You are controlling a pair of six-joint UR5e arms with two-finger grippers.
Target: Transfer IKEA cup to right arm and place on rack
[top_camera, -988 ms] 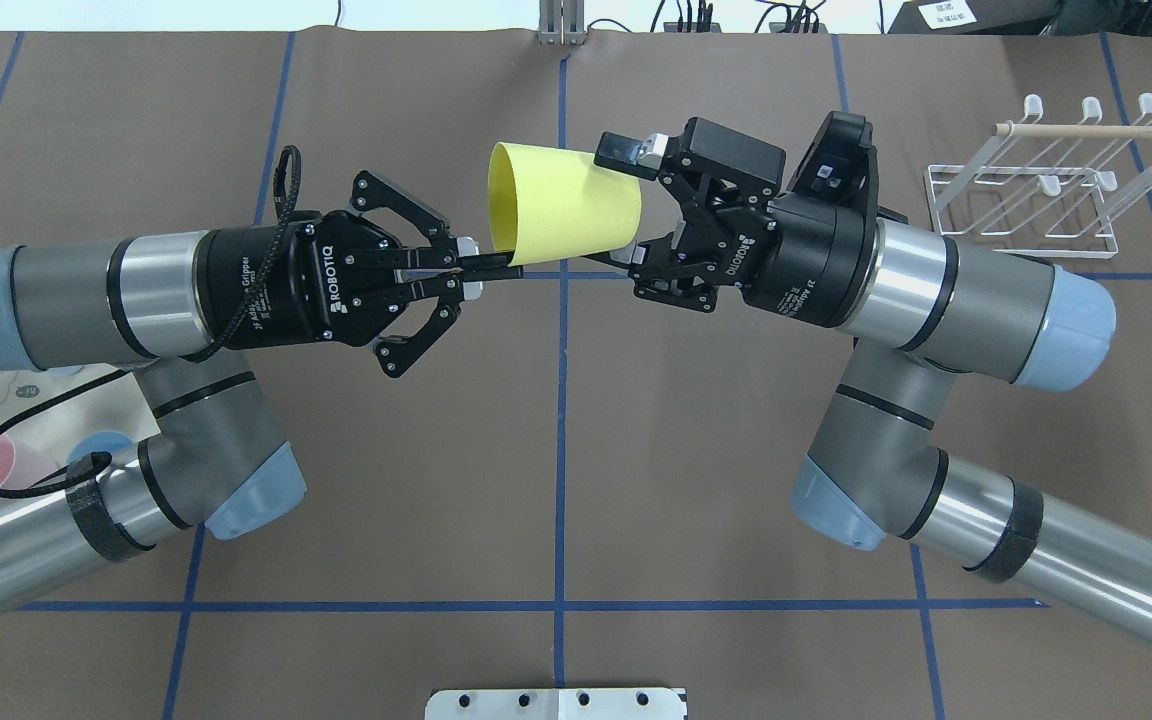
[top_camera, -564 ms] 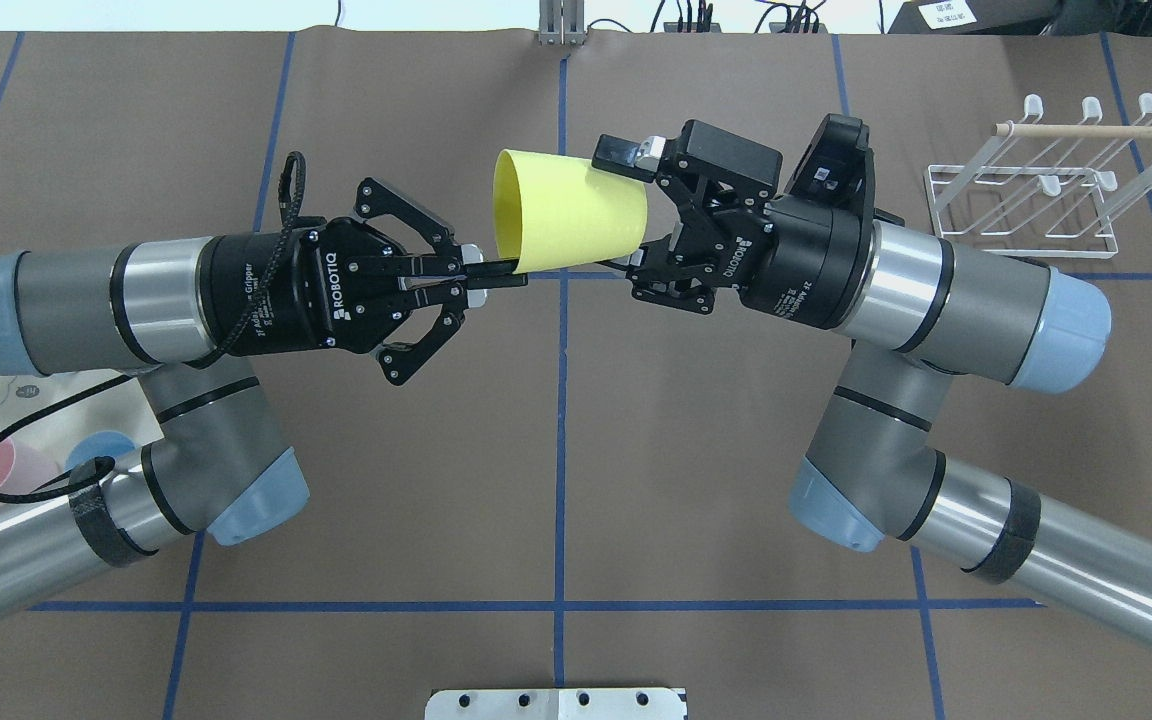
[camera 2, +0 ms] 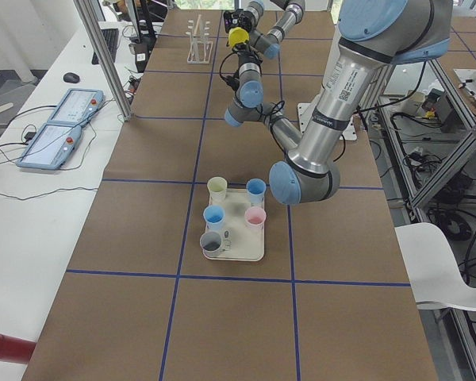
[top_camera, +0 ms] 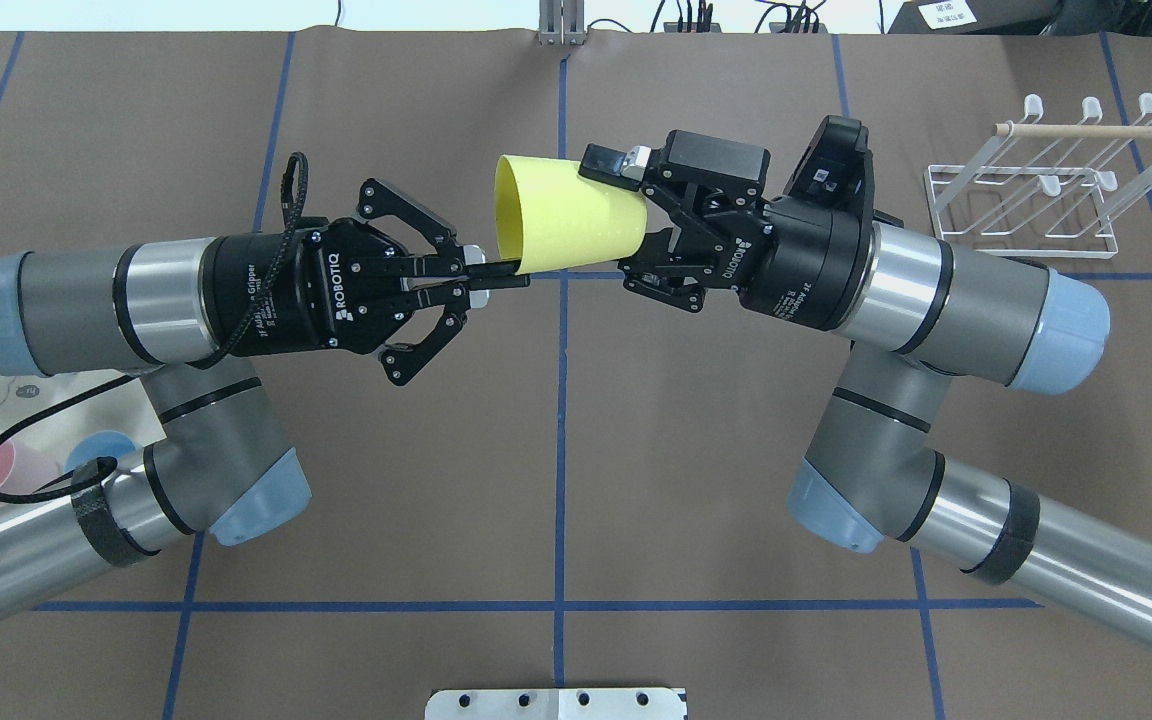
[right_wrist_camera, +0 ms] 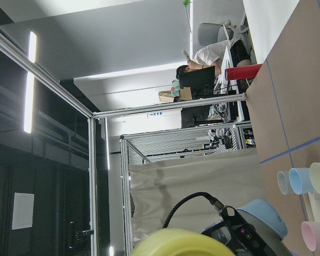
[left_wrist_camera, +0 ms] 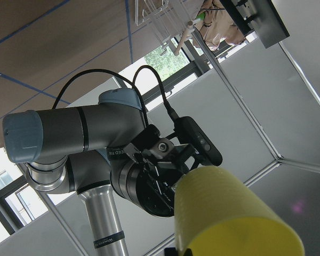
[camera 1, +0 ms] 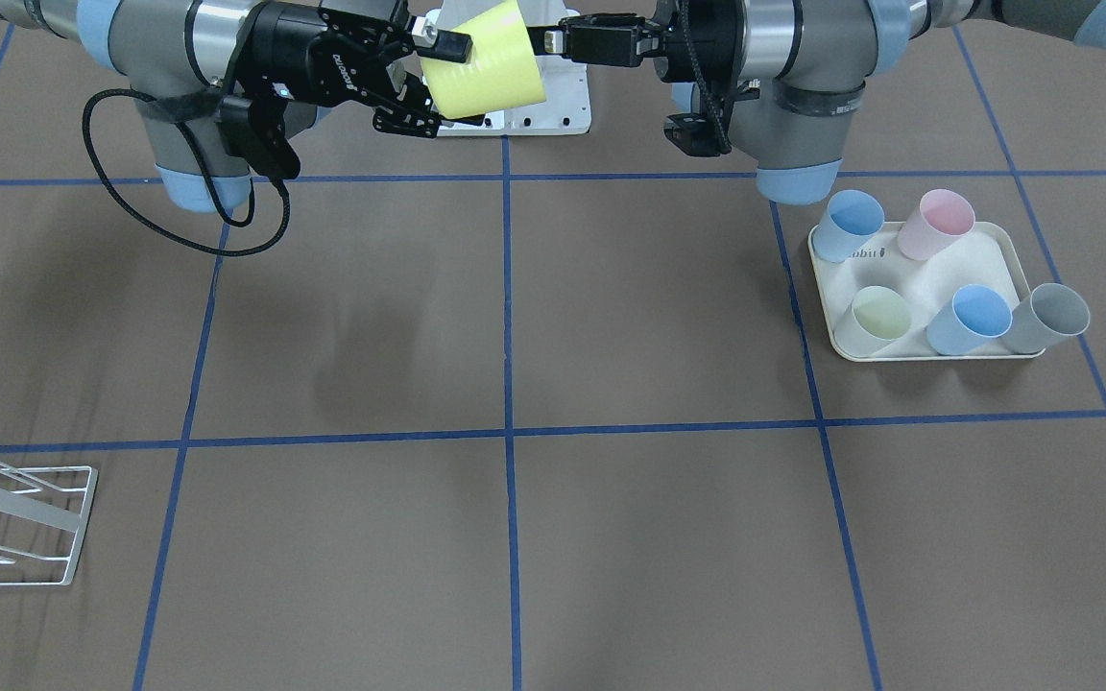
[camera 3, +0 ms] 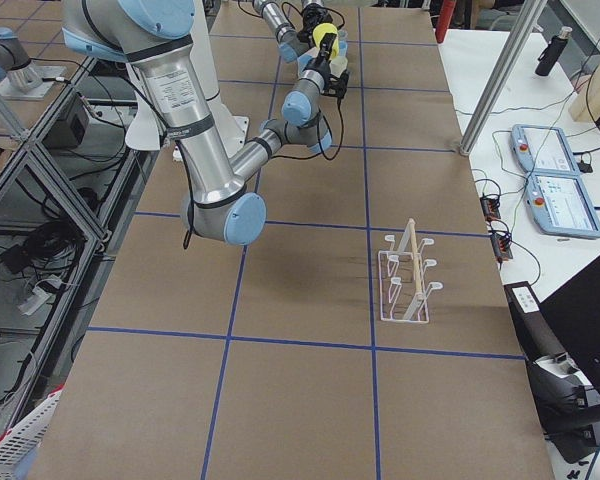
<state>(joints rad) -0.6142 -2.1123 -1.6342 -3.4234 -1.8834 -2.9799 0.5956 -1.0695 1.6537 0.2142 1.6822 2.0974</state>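
Holding one yellow cup (top_camera: 566, 215) up in the air over the table (top_camera: 556, 450), between both grippers, well apart from the rack (top_camera: 1048, 184) and on the robot's left side of it. Lying on its side there, with the long axis about level and running roughly in line with the rack. Open mouth turned away from the rack, closed base turned toward it.

Pinched at the mouth by the left gripper (top_camera: 501, 275), the one farther from the rack, with both fingers pressed together on the lower part of the rim. Straddled at the base end by the right gripper (top_camera: 616, 215), the one on the rack's side, with fingers still spread wide and one at each side of the wall in the front-facing view, closing but not yet closed on the cup.

Counted: one yellow cup, two grippers, one rack, one tray, five other cups.

One cream tray (camera 1: 937, 356) at the table end far from the rack, holding all five other cups upright, mouths up: a near blue cup (camera 1: 846, 223) on the rack's side, a pink cup (camera 1: 937, 223), a pale green cup (camera 1: 881, 317), a far blue cup (camera 1: 968, 319) and a grey cup (camera 1: 1047, 319), farthest from the rack.
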